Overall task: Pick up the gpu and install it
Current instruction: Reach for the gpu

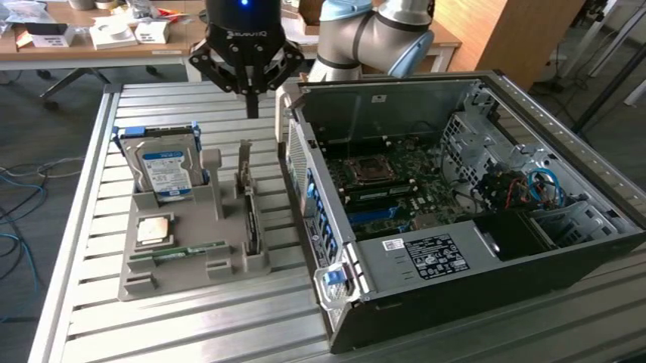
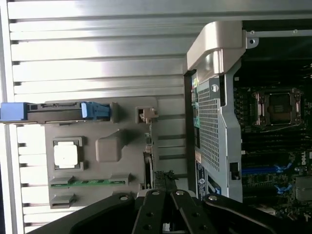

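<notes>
fingers (image 1: 251, 104) pressed together, empty, hanging over worktop (image 1: 202, 325) at far end of grey holder (image 1: 172, 276), gpu (image 1: 245, 198) upright in holder, beside open computer case (image 1: 454, 302)

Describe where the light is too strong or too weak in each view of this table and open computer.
Wrist view: glare whitens the metal table and the square chip in the grey tray, while the computer case is dim inside. Exterior view: light falls unevenly on the table, the chip shows some colour, and the case's near wall lies in shade.
</notes>
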Robot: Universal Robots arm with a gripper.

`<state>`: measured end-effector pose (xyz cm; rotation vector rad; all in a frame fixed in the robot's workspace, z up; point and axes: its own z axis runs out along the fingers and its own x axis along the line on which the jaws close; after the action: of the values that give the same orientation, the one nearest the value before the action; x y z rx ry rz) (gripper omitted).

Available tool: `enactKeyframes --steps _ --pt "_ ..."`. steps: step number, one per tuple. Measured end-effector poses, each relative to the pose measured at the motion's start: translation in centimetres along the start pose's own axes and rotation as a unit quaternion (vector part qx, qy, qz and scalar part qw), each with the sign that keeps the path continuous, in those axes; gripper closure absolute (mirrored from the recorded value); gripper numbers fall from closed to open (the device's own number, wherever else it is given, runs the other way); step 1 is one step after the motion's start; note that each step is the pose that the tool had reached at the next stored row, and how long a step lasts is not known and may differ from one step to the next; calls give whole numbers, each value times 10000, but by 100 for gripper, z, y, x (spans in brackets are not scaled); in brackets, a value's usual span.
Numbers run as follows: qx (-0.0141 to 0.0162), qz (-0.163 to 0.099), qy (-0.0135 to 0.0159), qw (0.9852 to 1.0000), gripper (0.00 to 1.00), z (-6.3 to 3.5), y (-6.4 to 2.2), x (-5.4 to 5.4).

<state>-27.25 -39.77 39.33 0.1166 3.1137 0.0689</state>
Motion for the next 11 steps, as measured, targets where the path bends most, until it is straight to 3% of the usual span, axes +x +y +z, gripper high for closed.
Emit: enactKeyframes --steps 5,11 --pt "0 0 0 10000 89 0 -4 87" --pt "0 0 0 10000 89 -1 -5 93"
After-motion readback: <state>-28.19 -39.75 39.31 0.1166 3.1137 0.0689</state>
